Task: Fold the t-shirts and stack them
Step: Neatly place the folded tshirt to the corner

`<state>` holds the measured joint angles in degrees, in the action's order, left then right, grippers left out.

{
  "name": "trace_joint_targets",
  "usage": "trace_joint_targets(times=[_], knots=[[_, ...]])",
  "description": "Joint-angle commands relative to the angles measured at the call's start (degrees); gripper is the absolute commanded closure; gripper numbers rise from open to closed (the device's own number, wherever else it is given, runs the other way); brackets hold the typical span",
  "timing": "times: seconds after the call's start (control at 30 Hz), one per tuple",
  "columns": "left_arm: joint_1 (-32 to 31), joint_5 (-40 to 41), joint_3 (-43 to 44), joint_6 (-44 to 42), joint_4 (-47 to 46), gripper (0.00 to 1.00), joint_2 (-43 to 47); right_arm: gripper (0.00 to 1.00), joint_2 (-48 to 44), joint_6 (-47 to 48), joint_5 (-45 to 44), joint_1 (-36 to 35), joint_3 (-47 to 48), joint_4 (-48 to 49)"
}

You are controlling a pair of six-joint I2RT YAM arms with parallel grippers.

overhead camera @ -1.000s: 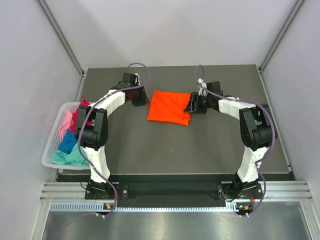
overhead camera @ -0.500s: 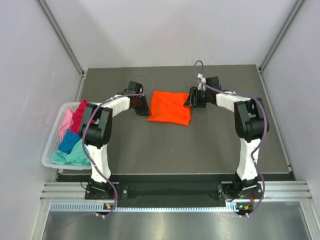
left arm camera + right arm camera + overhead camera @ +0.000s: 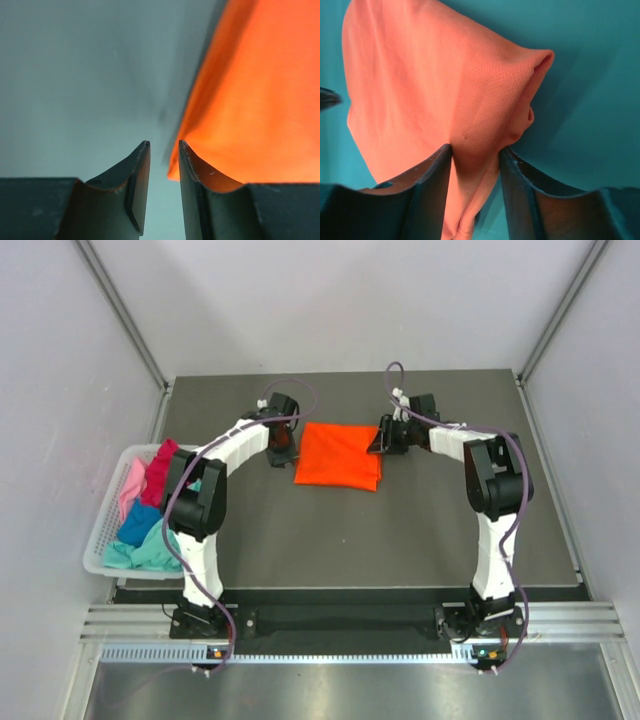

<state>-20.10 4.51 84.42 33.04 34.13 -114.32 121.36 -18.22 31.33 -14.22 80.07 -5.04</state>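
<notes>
The bright orange t-shirt [image 3: 338, 455] lies folded into a rough rectangle at the middle back of the dark table [image 3: 400, 530]. My right gripper [image 3: 384, 439] is at its right edge and is closing on a bunched fold of the orange t-shirt [image 3: 420, 75], which tents up between the fingers [image 3: 432, 175]. My left gripper [image 3: 284, 443] is low at the shirt's left edge. Its jaws [image 3: 164, 145] stand a narrow gap apart with only table between them, and the orange cloth [image 3: 260, 100] lies just right of the right finger. Magenta [image 3: 161, 464], pale pink [image 3: 130, 486] and teal [image 3: 150, 555] shirts lie crumpled in the basket.
The white lattice basket [image 3: 99, 540] sits off the table's left edge, beside the left arm's base. It also holds a blue cloth [image 3: 136, 524]. Grey walls close in on both sides and at the back.
My left gripper has moved a little towards the front at the orange shirt's left edge. My right gripper has moved a little towards the back at the shirt's right edge, but the shirt's right side has stayed in place.
</notes>
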Motion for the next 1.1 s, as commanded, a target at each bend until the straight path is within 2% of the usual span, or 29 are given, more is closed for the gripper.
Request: trace_joint_targets(times=[0.0,0.07,0.1,0.17,0.23,0.43,0.83,1.07], knots=[[-1.6,9.3,6.5,-2.2,8.9,0.65,7.2,0.63,1.8,1.0,-0.5,-0.6,2.8,-0.1],[-1.9,7.0,6.7,-2.9,8.6,0.63,10.3,0.71,2.7,1.8,-1.5,-0.5,4.2,-2.4],[-2.0,5.9,6.7,-3.3,8.5,0.63,11.2,0.8,3.0,2.4,-1.7,-0.4,5.5,-3.0],[-2.1,3.8,6.3,-3.9,8.7,0.62,13.5,0.93,3.4,3.1,-1.7,0.1,6.8,-4.6],[-2.1,2.8,4.7,-4.8,8.9,0.62,15.0,1.0,3.4,4.0,-1.5,0.9,8.6,-5.9],[-2.9,4.4,-3.0,-7.9,5.8,0.62,19.9,1.0,3.7,7.8,-1.2,4.5,13.1,-11.3],[-4.2,0.4,-2.2,-9.2,6.6,0.61,21.0,1.0,9.7,17.6,-0.9,13.8,26.4,-25.3],[-4.2,0.3,-2.9,-9.3,6.4,0.61,19.8,1.0,17.8,21.6,-1.8,22.0,40.7,-34.6]])
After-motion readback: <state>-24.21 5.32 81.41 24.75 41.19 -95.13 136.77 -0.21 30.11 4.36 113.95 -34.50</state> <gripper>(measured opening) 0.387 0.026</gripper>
